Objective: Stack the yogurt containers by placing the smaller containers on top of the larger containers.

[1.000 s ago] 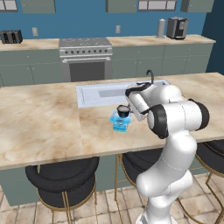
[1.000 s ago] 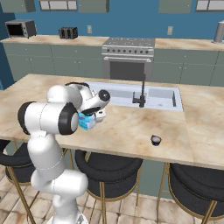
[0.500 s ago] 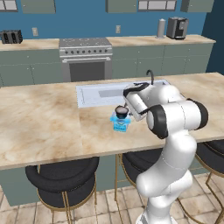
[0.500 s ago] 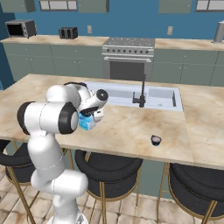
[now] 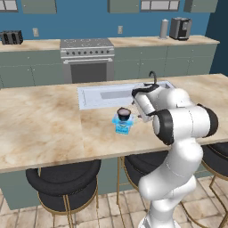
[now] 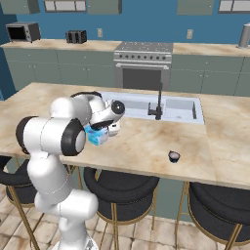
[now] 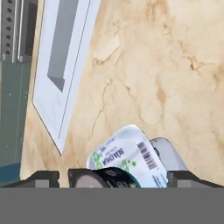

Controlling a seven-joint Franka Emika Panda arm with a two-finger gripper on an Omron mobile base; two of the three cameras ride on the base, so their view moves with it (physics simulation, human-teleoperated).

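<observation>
The light-blue yogurt tub (image 5: 122,125) stands on the marble island counter (image 5: 44,120), just in front of the sink basin (image 5: 111,94) near its front edge. The small dark cup (image 5: 124,113) sits on top of the tub, its pale top facing up — the smaller container rests on the larger one. In the left base view the gripper (image 5: 143,103) is just beside the stack, on the side away from the sink's long left end, level with the cup and apart from it by a narrow gap. In the hand view the dark cup (image 7: 105,178) and the tub's labelled lid (image 7: 131,155) lie at the bottom edge, between the two finger tips (image 7: 43,178), which stand wide to either side and touch neither — the jaws are spread and hold nothing. In the right base view the arm hides the cup on top of the tub (image 6: 96,136), and a second small dark cup (image 6: 174,156) stands well apart from the sink, near the counter's front edge.
</observation>
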